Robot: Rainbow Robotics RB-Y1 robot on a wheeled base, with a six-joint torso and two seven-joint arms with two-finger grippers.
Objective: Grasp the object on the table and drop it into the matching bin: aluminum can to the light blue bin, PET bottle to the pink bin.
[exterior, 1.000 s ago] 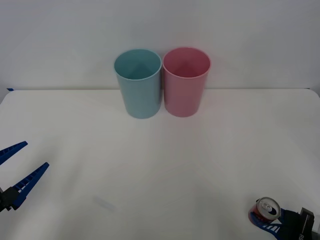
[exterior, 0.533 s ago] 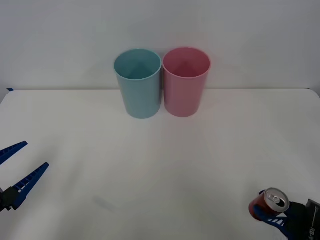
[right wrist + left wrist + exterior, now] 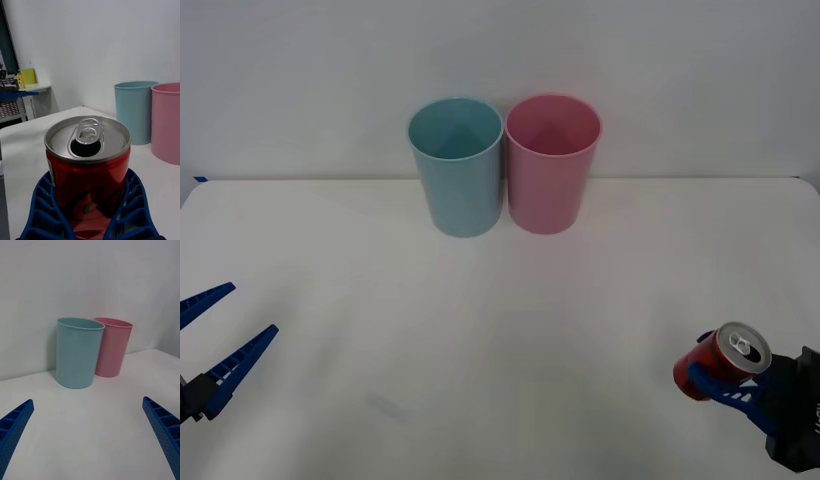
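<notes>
A small red aluminum can (image 3: 721, 362) with a silver lid and pull tab hangs tilted above the white table (image 3: 500, 330) at the front right. My right gripper (image 3: 728, 385) is shut on it. In the right wrist view the can (image 3: 88, 165) sits between blue ribbed fingers (image 3: 45, 210). The light blue bin (image 3: 457, 166) and the pink bin (image 3: 551, 163) stand side by side at the table's far edge, both open at the top. My left gripper (image 3: 210, 345) waits open at the front left, its fingers (image 3: 15, 427) spread apart with nothing between them.
A plain white wall rises behind the bins. In the right wrist view a side table with a yellow object (image 3: 27, 76) stands far off in the room.
The right gripper has lifted the can off the table, moving it up and slightly right, and the can now tilts. The left arm has stayed still.
</notes>
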